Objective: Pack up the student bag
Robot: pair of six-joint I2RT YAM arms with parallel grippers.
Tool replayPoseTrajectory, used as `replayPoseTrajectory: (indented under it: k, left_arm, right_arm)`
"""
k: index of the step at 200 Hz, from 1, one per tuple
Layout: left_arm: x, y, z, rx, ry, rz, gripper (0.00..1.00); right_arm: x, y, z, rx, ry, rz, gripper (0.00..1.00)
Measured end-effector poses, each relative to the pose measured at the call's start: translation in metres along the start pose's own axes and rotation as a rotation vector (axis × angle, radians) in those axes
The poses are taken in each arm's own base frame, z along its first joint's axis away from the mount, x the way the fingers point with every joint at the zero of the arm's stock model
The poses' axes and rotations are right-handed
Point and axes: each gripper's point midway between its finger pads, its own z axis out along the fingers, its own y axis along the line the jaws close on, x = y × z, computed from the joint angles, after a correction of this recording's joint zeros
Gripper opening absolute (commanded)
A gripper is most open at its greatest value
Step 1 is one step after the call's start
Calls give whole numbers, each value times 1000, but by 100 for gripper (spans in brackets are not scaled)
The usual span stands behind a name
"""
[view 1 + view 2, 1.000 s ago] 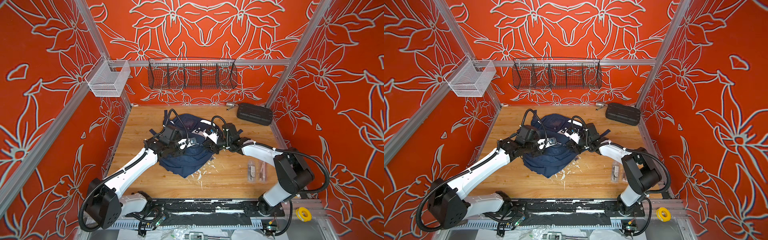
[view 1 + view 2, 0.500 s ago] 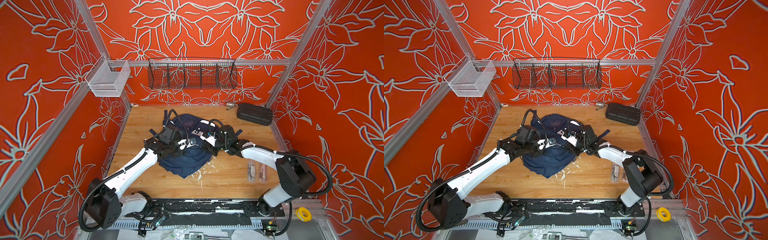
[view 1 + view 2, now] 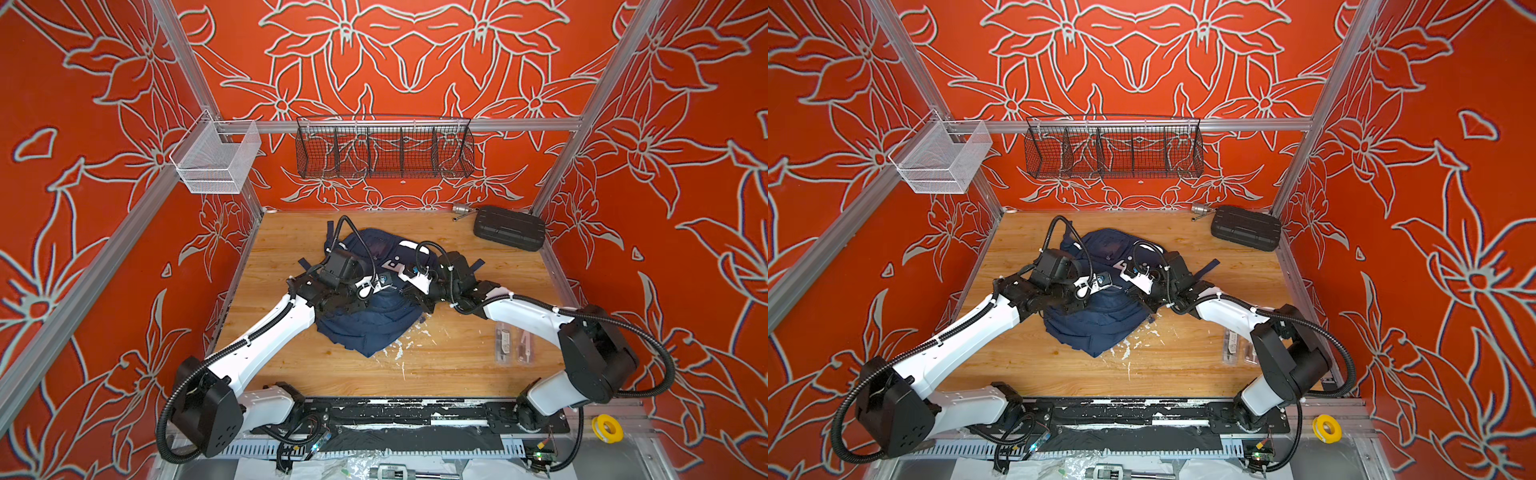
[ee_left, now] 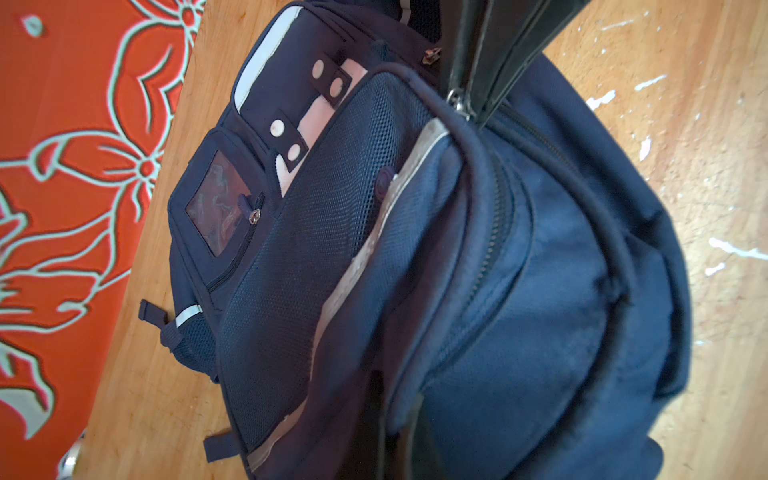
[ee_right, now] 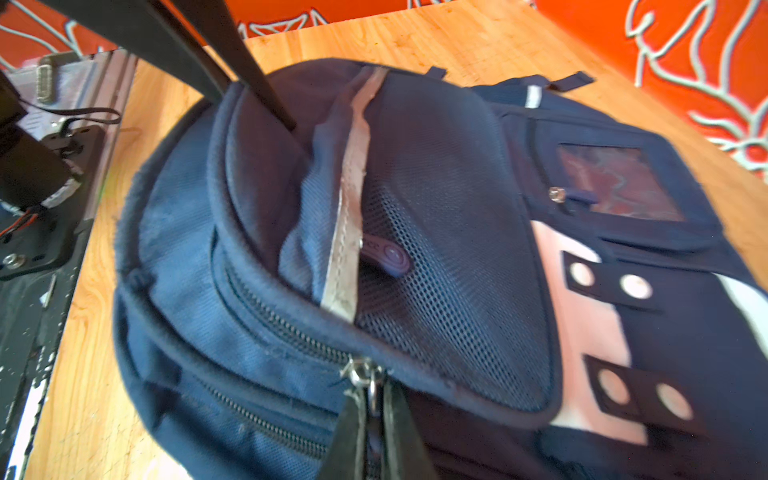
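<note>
Navy student bag [image 3: 374,324]: right pincer [image 5: 371,401] newly clamped.

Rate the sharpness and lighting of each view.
Both top views: sharp and evenly lit. Left wrist view: the bag mesh is in focus, the table brightly lit, and the fingers at the frame edges dark and soft. Right wrist view: the zip pull is fairly crisp, but the pale patch is smeared by blur.

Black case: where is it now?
In both top views the black case lies at the far right corner of the table, beside a small metal part, apart from the backpack.
</note>
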Motion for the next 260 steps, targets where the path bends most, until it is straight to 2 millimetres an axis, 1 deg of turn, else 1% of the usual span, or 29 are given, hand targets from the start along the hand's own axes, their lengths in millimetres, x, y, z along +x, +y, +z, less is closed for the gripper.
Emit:
replayPoseTrajectory:
  k: [24,62,76,97,113,130,155,198,216,220,224,228,240,251,260]
  left_arm:
    - [-2,-6,-5,32,1,-93,0]
    - [-7,-19,-5,60,6,-263,0]
    - [-8,-22,-4,64,13,-332,0]
    - [-13,-24,2,80,29,-416,0]
    - [-20,-24,7,89,35,-445,0]
    - [-22,-28,10,96,47,-464,0]
    - [-23,-30,11,95,53,-506,0]
    - [-24,-31,11,95,56,-580,0]
    - [-25,-31,11,96,55,-585,36]
    - [-27,-30,10,96,49,-585,43]
    - [-29,-29,10,95,40,-575,48]
    - [-32,-28,9,93,30,-578,52]
    - [-39,-24,5,84,-3,-547,58]
    - [-40,-23,0,74,-26,-501,62]
    - [-38,-22,-4,64,-41,-467,63]
  right_arm:
    - [-5,-3,-5,26,3,6,0]
    - [-7,-5,-10,37,32,36,0]
    - [-9,-4,-14,42,34,56,0]
    - [-17,2,-23,63,25,71,0]
    - [-20,12,-27,77,20,74,0]
    - [-20,18,-27,93,26,88,0]
    - [-15,19,-24,118,35,133,0]
    - [-16,16,-24,140,9,159,0]
    - [-16,13,-24,149,7,165,0]
    - [-15,12,-25,151,8,169,0]
    - [-14,11,-25,150,7,175,0]
    - [-14,9,-26,153,7,178,0]
    - [-12,7,-27,150,6,190,0]
    - [-11,4,-29,146,3,197,0]
    - [-10,3,-30,143,2,201,0]
